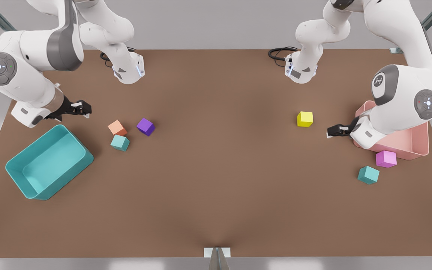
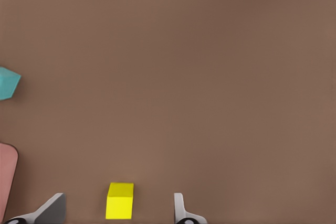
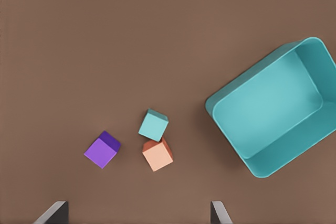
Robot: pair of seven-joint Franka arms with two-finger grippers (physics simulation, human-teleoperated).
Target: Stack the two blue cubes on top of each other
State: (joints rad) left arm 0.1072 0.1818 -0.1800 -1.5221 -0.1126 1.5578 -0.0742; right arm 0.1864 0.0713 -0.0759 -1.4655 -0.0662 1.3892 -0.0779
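Note:
One blue cube (image 1: 120, 143) lies on the front view's left, touching an orange cube (image 1: 117, 128); the right wrist view shows this blue cube (image 3: 153, 125) too. The other blue cube (image 1: 368, 174) lies far off on the front view's right, below a magenta cube (image 1: 386, 158); the left wrist view catches it (image 2: 8, 83) at the frame's edge. My right gripper (image 1: 84, 108) hovers above the teal bin's far corner, fingers (image 3: 52, 213) wide apart, open and holding nothing. My left gripper (image 1: 330, 131) hangs open beside the yellow cube (image 1: 305, 119), fingers (image 2: 181, 211) spread.
A large teal bin (image 1: 66, 180) sits at the front view's left. A pink bin (image 1: 407, 148) stands at the right, partly under the left arm. A purple cube (image 1: 145, 126) rests right of the orange one. The brown table's middle is bare.

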